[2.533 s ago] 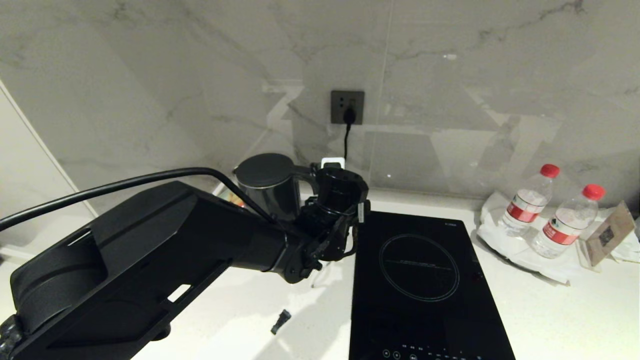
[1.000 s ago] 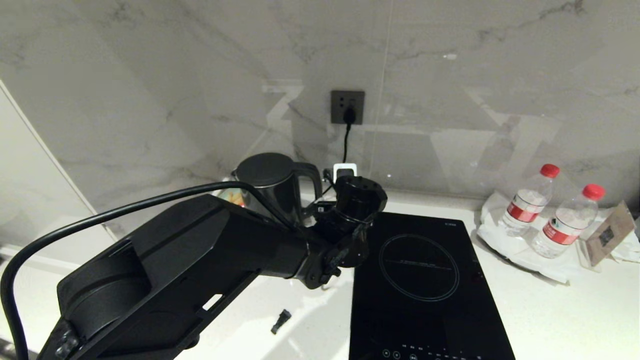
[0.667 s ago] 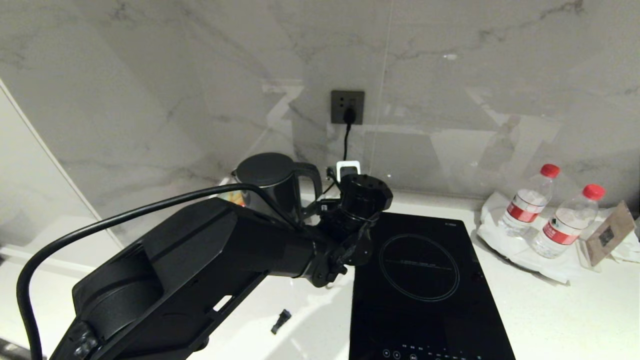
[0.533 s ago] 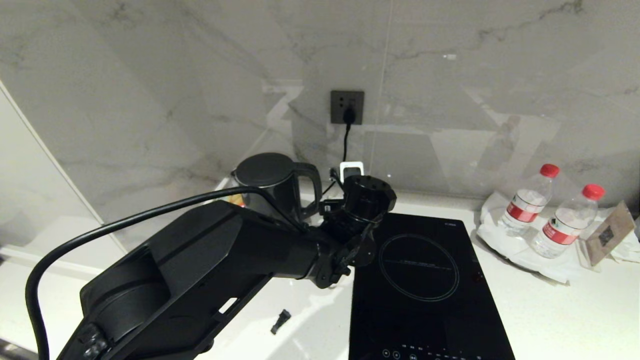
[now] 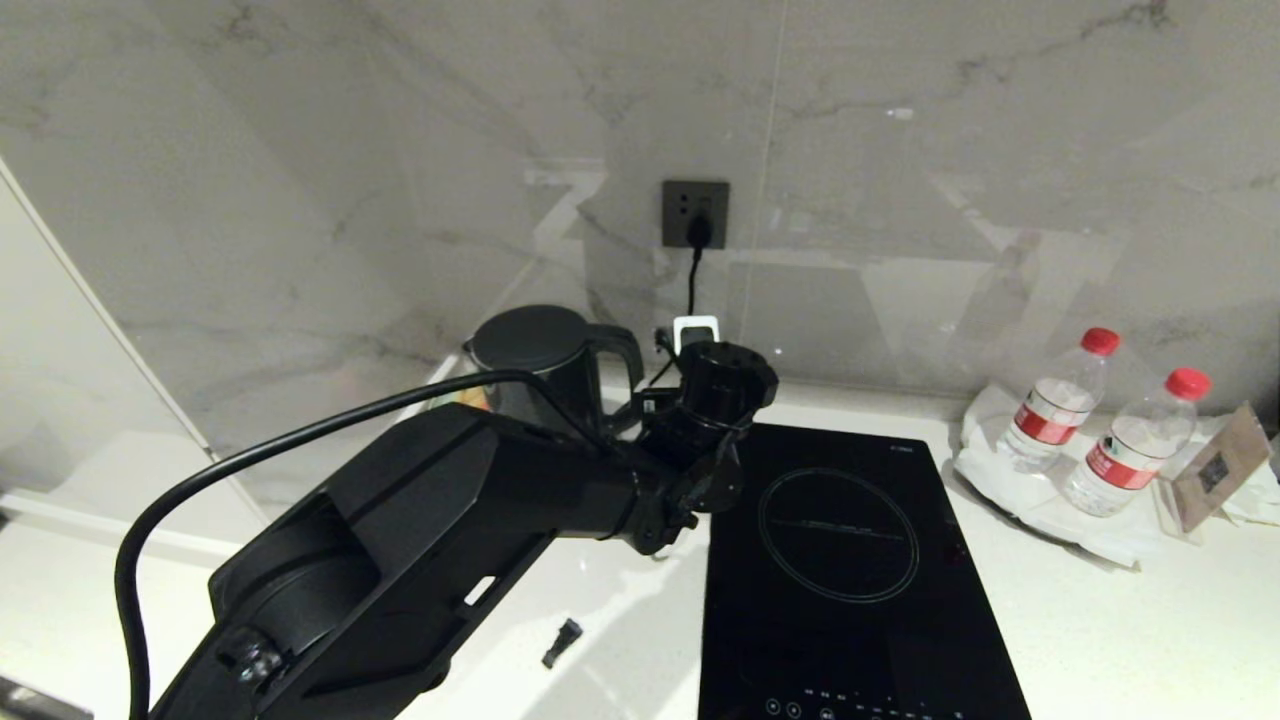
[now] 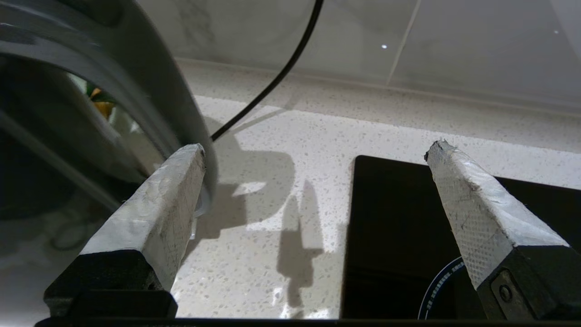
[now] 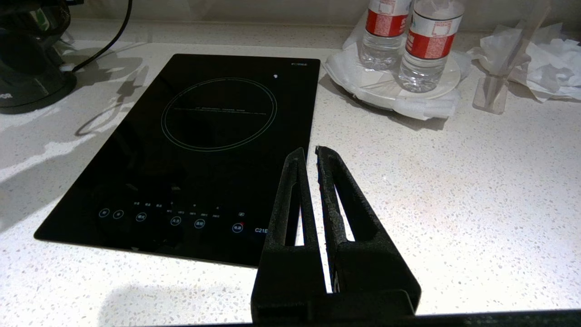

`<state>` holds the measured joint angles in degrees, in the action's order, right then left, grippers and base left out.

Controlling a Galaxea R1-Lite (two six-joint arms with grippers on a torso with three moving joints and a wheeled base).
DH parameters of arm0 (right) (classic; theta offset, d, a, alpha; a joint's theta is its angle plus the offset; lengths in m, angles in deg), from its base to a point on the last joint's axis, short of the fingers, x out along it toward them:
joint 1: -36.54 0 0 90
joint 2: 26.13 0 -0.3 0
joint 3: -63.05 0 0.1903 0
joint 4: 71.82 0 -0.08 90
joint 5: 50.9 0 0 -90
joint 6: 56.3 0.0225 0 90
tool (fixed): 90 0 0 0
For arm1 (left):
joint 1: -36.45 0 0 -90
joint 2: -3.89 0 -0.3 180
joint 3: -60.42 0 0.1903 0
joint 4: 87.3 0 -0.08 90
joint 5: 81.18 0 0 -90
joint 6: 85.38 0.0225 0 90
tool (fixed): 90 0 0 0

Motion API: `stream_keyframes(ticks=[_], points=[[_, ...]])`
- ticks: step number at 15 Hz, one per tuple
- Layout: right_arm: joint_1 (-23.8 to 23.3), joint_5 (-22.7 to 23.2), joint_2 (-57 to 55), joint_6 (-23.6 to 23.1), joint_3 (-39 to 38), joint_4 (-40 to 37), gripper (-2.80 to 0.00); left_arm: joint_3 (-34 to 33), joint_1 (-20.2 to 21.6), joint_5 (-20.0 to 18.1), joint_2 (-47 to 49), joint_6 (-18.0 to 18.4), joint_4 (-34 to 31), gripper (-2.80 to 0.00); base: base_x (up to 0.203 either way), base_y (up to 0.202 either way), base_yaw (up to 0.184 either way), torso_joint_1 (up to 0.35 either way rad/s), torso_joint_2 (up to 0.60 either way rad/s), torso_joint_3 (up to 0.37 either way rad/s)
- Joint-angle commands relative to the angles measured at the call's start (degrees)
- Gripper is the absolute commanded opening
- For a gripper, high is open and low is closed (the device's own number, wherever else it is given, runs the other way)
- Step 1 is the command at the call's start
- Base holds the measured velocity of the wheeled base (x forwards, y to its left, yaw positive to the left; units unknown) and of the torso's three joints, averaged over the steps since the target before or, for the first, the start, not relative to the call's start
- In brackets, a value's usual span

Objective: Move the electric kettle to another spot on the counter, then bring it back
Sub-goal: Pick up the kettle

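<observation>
At the bench's (image 5: pixel 1100 640) back: kettle (image 5: pixel 535 370), lid shut; two capped water bottles (image 5: pixel 1060 410) on a plate (image 7: pixel 386 88). Left tool (image 6: pixel 313 154) agape, empty; right tool (image 7: pixel 308 156) closed.

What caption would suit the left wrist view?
Open left gripper beside the electric kettle handle, above the counter.

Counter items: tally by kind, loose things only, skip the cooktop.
Electric kettle: 1
Water bottles: 2
White plate under the bottles: 1
Clear sign stand: 1
Small black piece near the front edge: 1
Total: 6
</observation>
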<state>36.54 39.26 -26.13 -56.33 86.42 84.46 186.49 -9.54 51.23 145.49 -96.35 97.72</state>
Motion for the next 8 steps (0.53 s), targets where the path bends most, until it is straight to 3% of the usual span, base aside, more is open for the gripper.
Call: stream_keyframes(ticks=[1, 8], points=[[0.0, 0.0, 0.0, 0.0, 0.0, 0.0, -2.80, 2.0, 1.0, 0.2, 1.7, 0.0, 0.0, 0.00, 0.000, 0.000, 0.000, 0.000, 0.00, 0.000], [0.0, 0.0, 0.0, 0.0, 0.0, 0.0, -2.80, 4.2, 3.5, -0.4, 2.7, 1.0, 0.0, 0.00, 0.000, 0.000, 0.000, 0.000, 0.00, 0.000]])
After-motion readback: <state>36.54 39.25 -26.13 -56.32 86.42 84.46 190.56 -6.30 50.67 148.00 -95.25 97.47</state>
